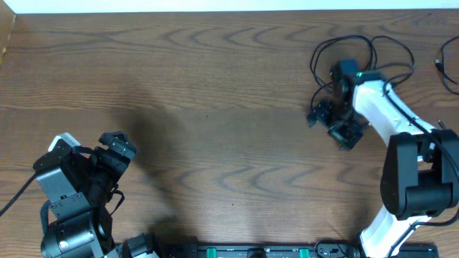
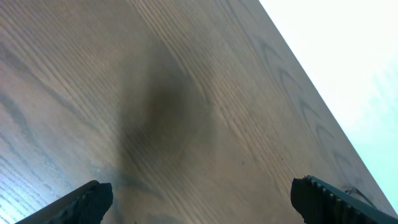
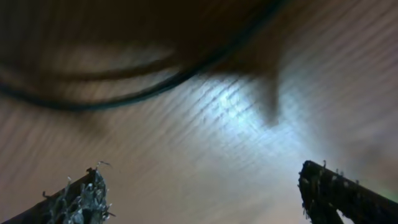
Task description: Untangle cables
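Lying on wood-grain table (image 1: 215, 86) — black cables (image 1: 369, 43).

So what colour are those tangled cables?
Black; the cables show best in the overhead view.

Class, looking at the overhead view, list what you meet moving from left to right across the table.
The left hand → looped black cables → separate black cable at right edge. The right hand overlaps the loops, so omitted.
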Tool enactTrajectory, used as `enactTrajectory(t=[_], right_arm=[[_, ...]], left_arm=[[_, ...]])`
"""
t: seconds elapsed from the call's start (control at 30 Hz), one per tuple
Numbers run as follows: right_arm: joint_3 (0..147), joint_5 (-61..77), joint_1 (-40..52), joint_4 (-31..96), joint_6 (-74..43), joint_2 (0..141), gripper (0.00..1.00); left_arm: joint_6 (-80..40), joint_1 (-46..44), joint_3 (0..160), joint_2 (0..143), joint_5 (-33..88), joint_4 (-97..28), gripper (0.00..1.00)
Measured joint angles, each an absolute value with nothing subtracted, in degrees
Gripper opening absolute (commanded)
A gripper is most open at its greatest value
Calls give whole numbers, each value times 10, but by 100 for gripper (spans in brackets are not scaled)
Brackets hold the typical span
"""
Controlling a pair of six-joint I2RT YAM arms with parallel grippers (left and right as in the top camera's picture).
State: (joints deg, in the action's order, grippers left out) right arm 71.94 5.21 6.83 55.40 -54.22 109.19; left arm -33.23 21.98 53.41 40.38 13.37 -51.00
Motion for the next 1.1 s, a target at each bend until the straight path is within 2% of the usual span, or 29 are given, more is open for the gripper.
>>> enactTrajectory(t=[0.27,0.33,0.5,0.63,0.77,1.0,1.1], right_arm=[[690,55,65,470,-632,1092,99],[690,52,65,452,-638,1092,94],[688,18,65,366,-595,1092,94],[688,3,65,344,-536,1092,80],[687,5,65,374,-536,1092,85],[662,-11,65,365,-623,1084,68],[646,-22,65,350,-660,1076,46]], left_arm=[[-332,220,534,404,134,-510,96],[-332,220,534,404,134,-510,96],[-332,220,534,404,134,-510,96],[-332,220,534,404,134,-510,96],[-332,220,534,404,134,-510,96],[-332,220,534,404,134,-510,96],[-332,220,534,404,134,-510,96]])
